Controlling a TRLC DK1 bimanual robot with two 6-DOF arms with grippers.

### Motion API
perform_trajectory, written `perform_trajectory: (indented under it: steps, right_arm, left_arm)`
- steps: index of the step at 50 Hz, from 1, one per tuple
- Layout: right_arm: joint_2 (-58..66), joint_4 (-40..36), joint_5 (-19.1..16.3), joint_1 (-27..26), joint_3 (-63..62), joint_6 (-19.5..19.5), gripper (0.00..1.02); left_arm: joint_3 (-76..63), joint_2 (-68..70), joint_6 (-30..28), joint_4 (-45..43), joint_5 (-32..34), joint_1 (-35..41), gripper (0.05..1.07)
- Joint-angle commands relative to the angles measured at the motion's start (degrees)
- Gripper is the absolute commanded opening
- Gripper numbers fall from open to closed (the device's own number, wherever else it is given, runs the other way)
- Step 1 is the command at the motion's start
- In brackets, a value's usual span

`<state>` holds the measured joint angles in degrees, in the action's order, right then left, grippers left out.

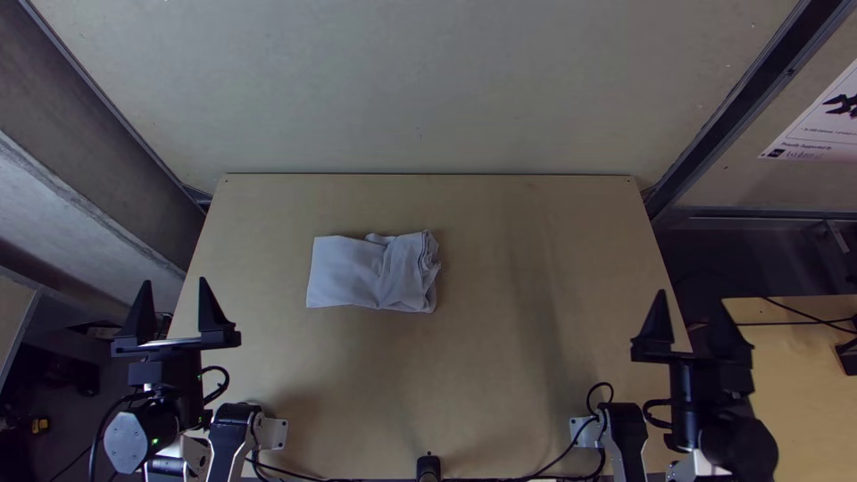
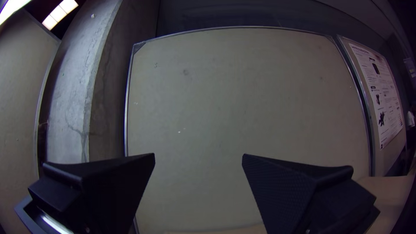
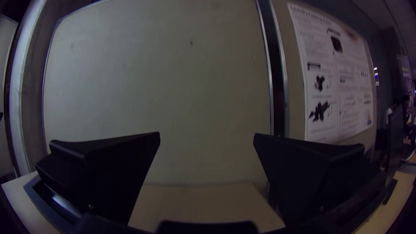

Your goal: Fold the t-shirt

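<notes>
The pale grey-white t-shirt (image 1: 361, 272) lies folded into a compact rectangle left of the table's middle, with creases and several stacked layers along its right edge. In the top view my left gripper (image 1: 175, 308) stands open over the table's left edge, well apart from the cloth. My right gripper (image 1: 695, 321) is at the table's right edge, also open and far from the shirt. The left wrist view has my left gripper (image 2: 198, 158) with nothing between its wide-set fingers. Likewise, the right wrist view has my right gripper (image 3: 206, 136) with an empty gap.
Bare wood of the table (image 1: 536, 357) surrounds the shirt. Beyond its far edge rises a light board (image 1: 428, 89). Black cables (image 1: 571, 455) run along the near edge between the arm bases. A second wooden table (image 1: 803, 357) stands at the right.
</notes>
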<state>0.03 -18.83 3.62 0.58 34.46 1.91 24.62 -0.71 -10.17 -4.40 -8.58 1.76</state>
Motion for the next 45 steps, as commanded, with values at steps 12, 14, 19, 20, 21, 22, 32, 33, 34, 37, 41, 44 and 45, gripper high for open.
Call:
perform_trajectory:
  steps: [12,14,19,20,21,22,32,33,34,37,41,44,45]
  right_arm:
    - [-0.5,-2.4,0.3,-1.7,-14.2,7.0,0.99]
    - [-0.5,-1.9,0.3,-1.7,-16.1,7.0,0.99]
    - [-0.5,-0.4,0.3,-1.9,-20.7,6.9,0.99]
    - [-0.5,0.2,0.3,-1.9,-21.4,6.9,0.99]
    - [-0.5,2.0,0.3,-1.9,-22.1,6.9,0.99]
    - [-0.4,3.7,0.3,-2.0,-22.7,6.8,0.99]
    - [-0.5,12.8,0.3,-2.2,-29.4,6.1,0.99]
    - [-0.5,13.5,0.3,-2.2,-30.2,6.1,0.99]
    - [-0.5,14.1,0.3,-2.2,-30.9,6.1,0.99]
    - [-0.4,14.4,0.3,-2.2,-31.9,6.1,0.99]
    - [-0.2,17.2,0.1,-2.1,-33.0,6.5,0.99]
    - [-0.2,17.4,0.1,-2.4,-33.1,6.5,0.99]
    - [-0.2,17.4,0.1,-2.4,-33.1,6.3,0.99]
  left_arm:
    - [-17.2,1.1,-4.1,-16.1,0.1,0.3,1.02]
    - [-19.0,1.1,-3.8,-17.7,0.1,0.2,1.02]
    - [-22.9,1.1,0.8,-18.0,-0.2,0.2,1.02]
    - [-23.1,1.1,1.0,-18.4,-0.3,0.0,1.02]
    - [-23.2,1.1,2.1,-18.5,-0.3,-0.2,1.02]
    - [-23.6,1.1,3.1,-18.3,-0.6,-0.4,1.02]
    - [-24.8,1.0,5.5,-8.4,-0.9,-1.1,1.02]
    - [-24.8,1.0,5.4,-6.8,-0.9,-1.1,1.02]
    - [-24.8,1.0,5.3,-5.5,-0.8,-1.1,1.02]
    - [-24.9,1.0,5.1,-1.7,-0.9,-1.4,1.02]
    - [-24.6,-0.6,3.7,2.6,0.2,-2.6,1.02]
    - [-24.6,0.6,3.7,2.9,1.0,-2.9,1.02]
    - [-24.6,0.8,3.7,2.7,1.1,-2.8,1.02]
